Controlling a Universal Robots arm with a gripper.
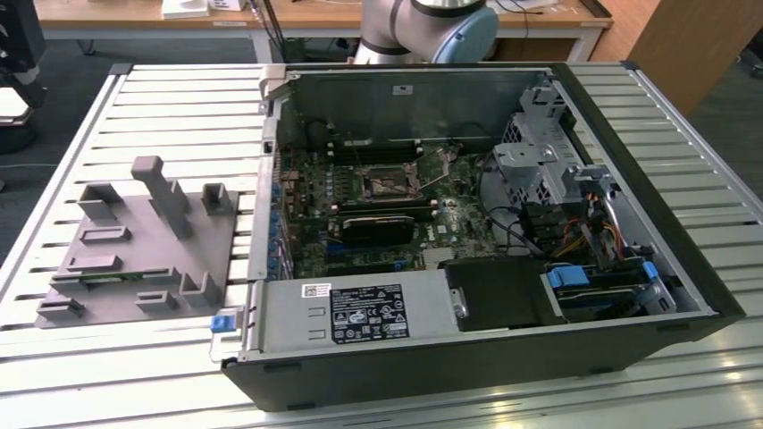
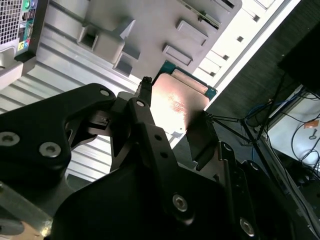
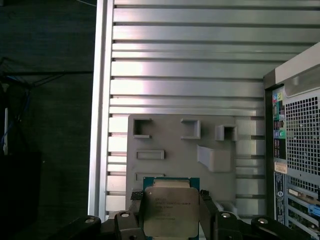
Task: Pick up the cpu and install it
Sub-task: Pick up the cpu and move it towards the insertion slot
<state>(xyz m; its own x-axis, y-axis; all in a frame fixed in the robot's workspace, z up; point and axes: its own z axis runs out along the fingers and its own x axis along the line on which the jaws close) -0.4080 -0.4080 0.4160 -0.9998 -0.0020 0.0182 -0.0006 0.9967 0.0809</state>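
The gripper (image 3: 171, 200) is closed partway on the cpu (image 3: 170, 212), its 2 black fingers (image 3: 136, 200) pressing on opposite edges of the chip so that the silver metal top faces the camera in the first wrist view. The second wrist view shows the same grasp from the side: the gripper (image 2: 175, 107) pinches the cpu (image 2: 177, 100), whose shiny face catches the light and whose thin green rim shows along its far edge. The chip is held in the air, off the surface, and is seen against the grey fixture plate (image 3: 175, 150) with its raised blocks and slots. That plate (image 2: 150, 25) lies flat on the slatted metal table (image 3: 190, 70). Beside the plate stands the open computer case (image 3: 300, 140), its perforated rear panel and coloured ports towards the wrist camera. In the exterior view the fixture plate (image 1: 221, 250) sits on the table (image 1: 179, 116) at the exterior view's left, just beside the case (image 1: 477, 357), which lies on its side with the motherboard (image 1: 370, 206) and its square cpu socket (image 1: 391, 185) exposed. Beyond the case rises the robot arm (image 1: 430, 27).
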